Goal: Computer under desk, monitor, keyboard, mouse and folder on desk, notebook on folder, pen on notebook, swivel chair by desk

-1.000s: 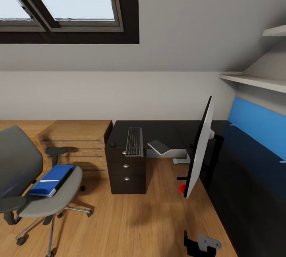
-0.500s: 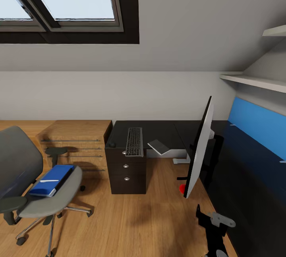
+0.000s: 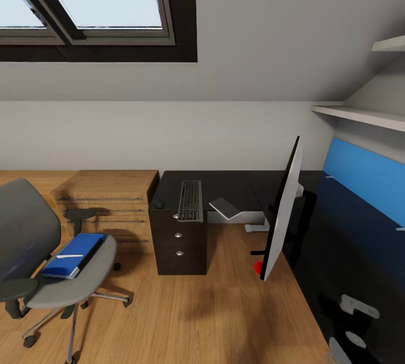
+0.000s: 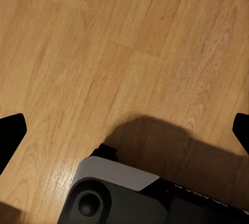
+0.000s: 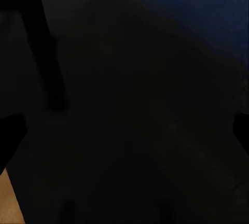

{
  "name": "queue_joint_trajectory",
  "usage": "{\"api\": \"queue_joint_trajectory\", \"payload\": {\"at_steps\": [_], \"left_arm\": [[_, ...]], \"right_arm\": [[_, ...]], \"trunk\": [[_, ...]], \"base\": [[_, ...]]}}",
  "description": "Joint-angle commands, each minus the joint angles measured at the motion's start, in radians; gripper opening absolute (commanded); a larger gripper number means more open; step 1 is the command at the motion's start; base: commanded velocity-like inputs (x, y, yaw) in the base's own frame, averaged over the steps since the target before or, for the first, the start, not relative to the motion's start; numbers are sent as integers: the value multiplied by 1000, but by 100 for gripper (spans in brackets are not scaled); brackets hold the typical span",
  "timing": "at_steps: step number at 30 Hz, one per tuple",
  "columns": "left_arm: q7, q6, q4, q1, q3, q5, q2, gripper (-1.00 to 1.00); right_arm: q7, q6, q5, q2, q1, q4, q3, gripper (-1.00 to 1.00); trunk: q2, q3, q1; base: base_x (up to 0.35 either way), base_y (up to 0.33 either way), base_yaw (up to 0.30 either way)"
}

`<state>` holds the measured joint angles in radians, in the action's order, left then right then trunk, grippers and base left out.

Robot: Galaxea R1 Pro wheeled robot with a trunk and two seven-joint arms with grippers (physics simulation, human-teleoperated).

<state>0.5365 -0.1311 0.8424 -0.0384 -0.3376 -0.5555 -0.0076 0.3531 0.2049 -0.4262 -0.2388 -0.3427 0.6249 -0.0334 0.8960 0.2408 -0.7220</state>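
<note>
Sloped attic bedroom from the head view: your monitor (image 3: 283, 210) stands edge-on at the desk (image 3: 360, 251) front edge, long axis running away from you, just ahead and left of the right gripper (image 3: 354, 324); that arm is nearer. Folder (image 3: 73, 254) lies on the swivel chair (image 3: 39, 251), keyboard (image 3: 190, 200) on the far wing. Left wrist view: wood floor (image 4: 104, 53), jaws spread wide, empty. Right wrist view: dark desktop, fingertips parted, holding nothing

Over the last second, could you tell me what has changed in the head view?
The right end effector moved up and to the right, from above the wood floor to above the desk. The monitor, keyboard, folder and chair stayed put.
</note>
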Motion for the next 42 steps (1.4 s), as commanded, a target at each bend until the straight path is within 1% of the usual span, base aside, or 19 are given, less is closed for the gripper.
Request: {"api": "queue_joint_trajectory", "payload": {"at_steps": [1, 2, 3, 4, 5, 7, 8, 9, 10, 11, 12, 13, 14, 17, 18, 20, 24, 37, 42], "left_arm": [[7, -4, 3, 0, -2, -4, 0, 100], [7, -4, 3, 0, -2, -4, 0, 100], [7, -1, 3, 0, -2, -4, 0, 100], [7, 1, 3, 0, -3, -4, 0, 100], [7, 10, 3, 0, -3, -4, 0, 100], [7, 21, 3, 0, -3, -4, 0, 100], [7, 34, 3, 0, -3, -4, 0, 100], [7, 40, 3, 0, -4, -4, 0, 100], [7, 51, 3, 0, -5, -4, -1, 100], [7, 55, 3, 0, -6, -4, -1, 100], [8, 61, 3, 0, -9, -4, -1, 100], [8, 63, 3, 0, -12, -4, -1, 100], [8, 66, 3, 0, -19, -4, -1, 100], [8, 69, 2, 0, -37, -4, -1, 100], [8, 70, 2, 0, -43, -4, -1, 100], [8, 71, 2, 0, -50, -4, 0, 100], [8, 73, 1, 0, -56, -4, 0, 100], [8, 72, 1, 0, -57, -5, 1, 100], [8, 71, -1, 0, -57, -6, 0, 100]], "right_arm": [[-1, -39, -11, -6, -31, -1, 19, 100], [-1, -59, -10, -9, -46, -1, 26, 100], [-2, -131, -7, -28, -110, -11, 43, 100], [-3, -147, -6, -34, -127, -17, 45, 100], [-3, -178, -6, -45, -168, -43, 49, 100], [-4, -200, -6, -55, -211, -77, 51, 100], [-5, -215, -6, -63, -258, -119, 52, 100], [-7, -220, -5, -68, -284, -146, 52, 100], [-14, -226, -4, -79, -334, -199, 52, 100], [-19, -229, -3, -85, -356, -222, 53, 100], [-37, -233, -3, -94, -389, -257, 53, 100], [-51, -234, -3, -96, -400, -270, 51, 100], [-83, -235, -2, -100, -417, -289, 48, 100], [-140, -235, 7, -100, -435, -309, 35, 100], [-157, -235, 17, -97, -439, -316, 22, 100], [-175, -227, 39, -85, -444, -323, -3, 100], [-189, -189, 60, -55, -447, -328, -23, 100], [-186, -181, 59, -46, -447, -327, -24, 100], [-186, -179, 57, -45, -447, -328, -23, 100]], "trunk": [[1, 1, 0], [1, 1, 0], [1, 1, 0], [1, 1, 0], [1, 1, 0], [1, 1, 0], [1, 1, 0], [1, 1, 0], [1, 1, 0], [1, 1, 0], [1, 1, 0], [1, 1, 0], [1, 1, 0], [1, 1, 0], [1, 1, 0], [1, 1, 0], [1, 1, 0], [1, 1, 0], [1, 1, 0]], "base": [[0, 0, 0], [0, 0, 0], [0, 0, 0], [0, 0, 0], [0, 0, 0], [0, 0, 0], [0, 0, 0], [0, 0, 0], [0, 0, 0], [0, 0, 0], [0, 0, 0], [0, 0, 0], [0, 0, 0], [0, 0, 0], [0, 0, 0], [0, 0, 0], [0, 0, 0], [0, 0, 0], [0, 0, 153]]}}
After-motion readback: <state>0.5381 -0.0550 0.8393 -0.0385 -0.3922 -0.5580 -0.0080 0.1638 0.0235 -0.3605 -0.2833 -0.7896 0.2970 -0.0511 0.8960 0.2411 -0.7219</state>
